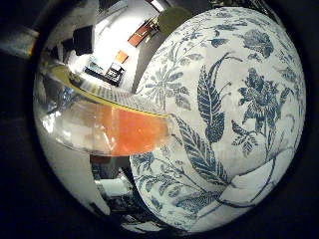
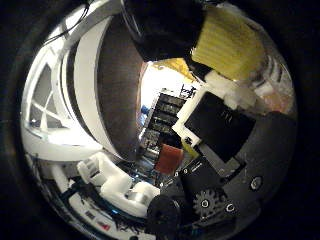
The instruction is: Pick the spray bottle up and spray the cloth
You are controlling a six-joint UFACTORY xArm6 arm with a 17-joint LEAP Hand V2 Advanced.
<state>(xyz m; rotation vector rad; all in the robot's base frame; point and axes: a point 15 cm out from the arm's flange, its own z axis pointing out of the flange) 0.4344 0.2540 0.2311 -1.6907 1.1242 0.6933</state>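
Spray bottle (image 1: 114, 127) close to palm — apparently on the floral tablecloth.

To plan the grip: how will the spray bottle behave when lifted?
The bottle looks clear and glossy, so it is probably slippery. The orange liquid seems to fill only part of it, so it may slosh and shift the weight.
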